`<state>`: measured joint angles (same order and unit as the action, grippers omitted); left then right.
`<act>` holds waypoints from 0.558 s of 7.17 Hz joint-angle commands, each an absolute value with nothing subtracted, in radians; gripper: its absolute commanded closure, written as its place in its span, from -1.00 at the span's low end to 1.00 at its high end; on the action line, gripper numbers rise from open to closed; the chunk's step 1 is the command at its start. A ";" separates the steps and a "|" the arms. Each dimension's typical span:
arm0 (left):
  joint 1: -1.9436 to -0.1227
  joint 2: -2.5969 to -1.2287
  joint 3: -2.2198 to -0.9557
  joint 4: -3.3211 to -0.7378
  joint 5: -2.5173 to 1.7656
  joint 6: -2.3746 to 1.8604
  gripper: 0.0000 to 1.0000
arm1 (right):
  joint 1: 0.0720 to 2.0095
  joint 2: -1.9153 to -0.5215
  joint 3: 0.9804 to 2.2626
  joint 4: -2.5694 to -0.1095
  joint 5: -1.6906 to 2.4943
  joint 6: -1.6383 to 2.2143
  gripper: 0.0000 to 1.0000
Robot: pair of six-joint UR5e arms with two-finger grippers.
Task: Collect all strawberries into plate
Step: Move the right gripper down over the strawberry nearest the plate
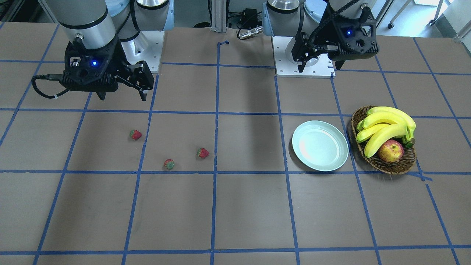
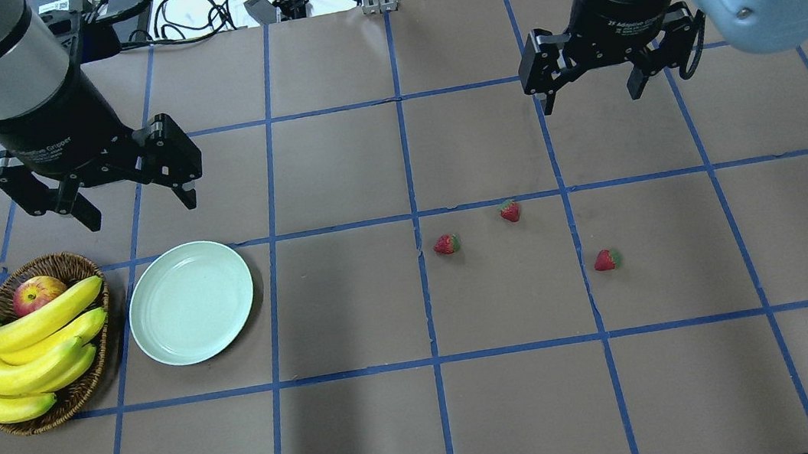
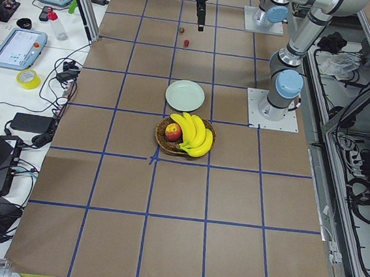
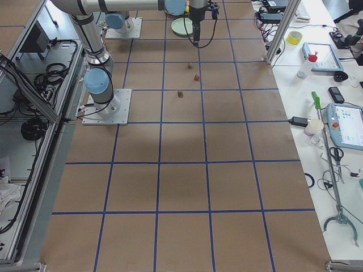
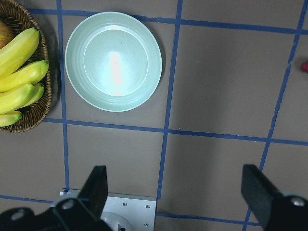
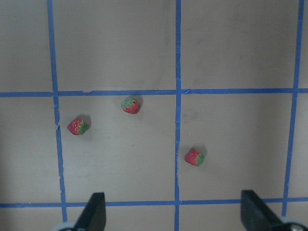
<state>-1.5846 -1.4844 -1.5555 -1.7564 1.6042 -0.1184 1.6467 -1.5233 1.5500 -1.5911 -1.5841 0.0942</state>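
The flat, blue-taped table (image 2: 428,424) is judged roomy for a descent. The left hand (image 2: 140,209) and right hand (image 2: 592,97) are held wide open, empty. The plate (image 2: 191,302) lies empty at left. Three strawberries (image 2: 446,244) are scattered at right, well apart from it; they are judged light, easily rolled, best pinched across the body.

One strawberry (image 5: 305,67) half off-frame
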 commanded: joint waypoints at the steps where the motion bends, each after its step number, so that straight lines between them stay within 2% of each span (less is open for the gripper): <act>1: -1.585 -1.485 -1.555 -1.756 1.603 -0.115 -1.00 | 1.681 -1.438 1.566 -1.685 -1.585 0.200 -1.00; 3: -1.585 -1.485 -1.555 -1.756 1.603 -0.115 -1.00 | 1.767 -1.335 1.623 -1.896 -1.582 0.240 -1.00; 4: -1.585 -1.485 -1.555 -1.756 1.605 -0.115 -1.00 | 1.829 -1.277 1.675 -2.045 -1.586 0.314 -0.88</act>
